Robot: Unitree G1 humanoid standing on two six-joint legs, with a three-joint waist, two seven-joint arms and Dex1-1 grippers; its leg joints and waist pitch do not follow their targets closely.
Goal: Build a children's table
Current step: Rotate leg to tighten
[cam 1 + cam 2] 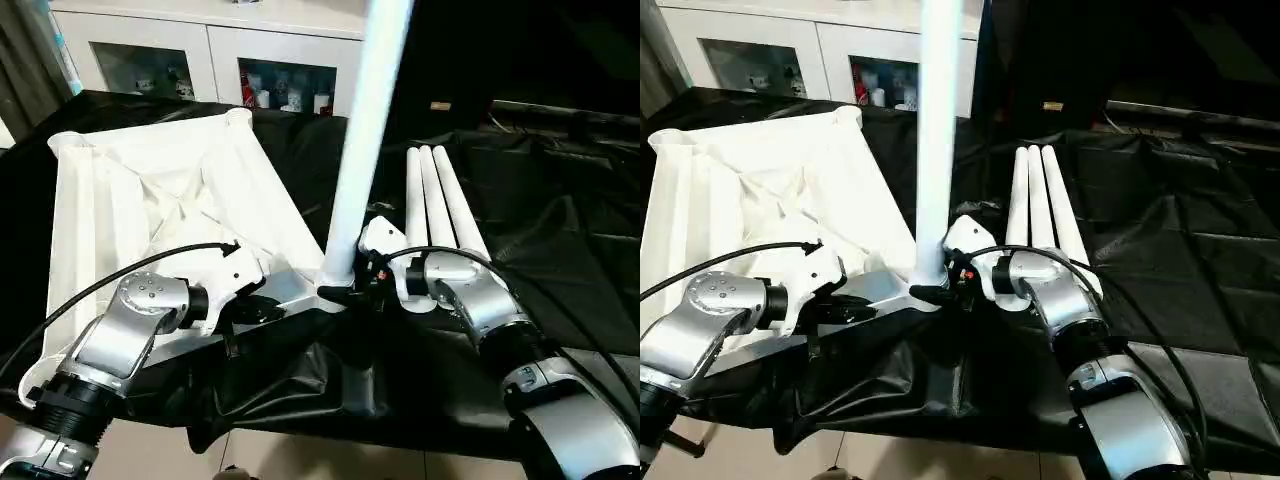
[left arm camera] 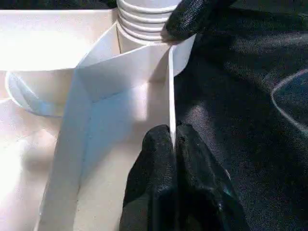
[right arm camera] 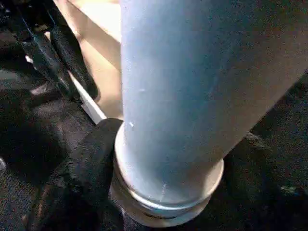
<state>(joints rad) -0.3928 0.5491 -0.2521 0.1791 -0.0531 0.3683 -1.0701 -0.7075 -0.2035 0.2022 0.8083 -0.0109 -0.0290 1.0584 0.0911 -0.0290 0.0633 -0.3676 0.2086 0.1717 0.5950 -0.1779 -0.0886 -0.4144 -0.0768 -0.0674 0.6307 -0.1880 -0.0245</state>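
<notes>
1. The table top lies upside down on the black cloth.
2. The left gripper has its fingers pinched together on the top's thin rim.
3. The right gripper has its fingers either side of the upright leg, at its base in the near corner socket.
4. Three spare legs lie side by side just beyond the right gripper.

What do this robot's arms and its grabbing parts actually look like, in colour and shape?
Both forearms are rounded silver metal shells, the left arm and the right arm, with black ribbed rings at the joints. Thin black cables loop out over each. White housings sit at the wrists. Each ends in two black fingers with a matte, fabric-like surface, tapering toward rounded tips.
</notes>
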